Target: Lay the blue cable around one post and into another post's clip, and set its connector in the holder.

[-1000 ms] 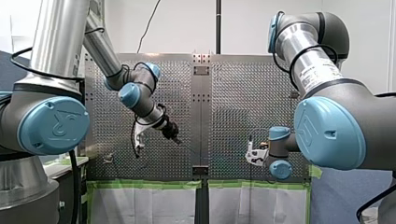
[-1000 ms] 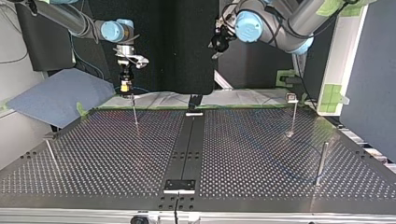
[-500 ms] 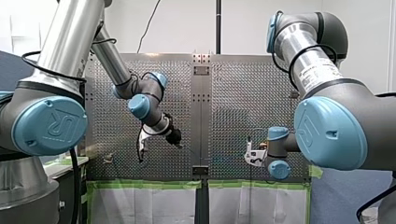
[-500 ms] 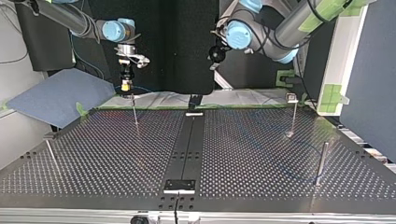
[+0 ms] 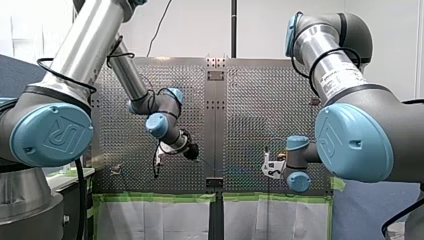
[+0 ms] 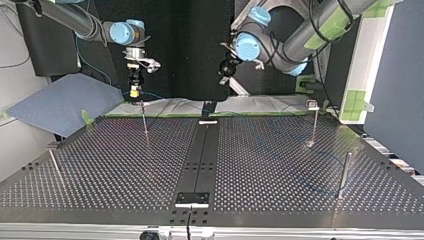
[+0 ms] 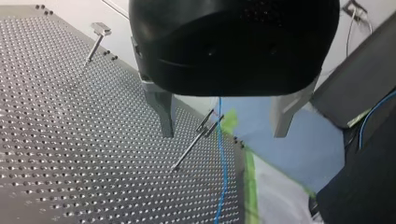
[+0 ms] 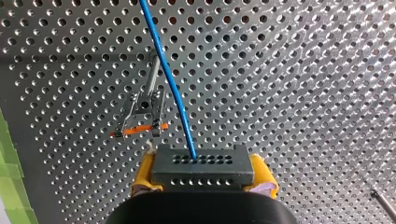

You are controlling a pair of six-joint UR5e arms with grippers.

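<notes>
The perforated metal table [image 6: 280, 165] has a dark strip [image 6: 200, 155] down its middle; four thin posts [image 6: 145, 122] stand on it (two at each side), green tape [image 5: 155, 197] edging it.

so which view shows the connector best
Right wrist view: the connector sits close up between yellow pads, blue cable leaving it. Top view: too small to tell. Front and left wrist views don't show it.

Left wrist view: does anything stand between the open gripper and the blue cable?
No. A clip-topped post shows between the left gripper's fingers, but behind the blue cable. Nothing visible is in the way.
</notes>
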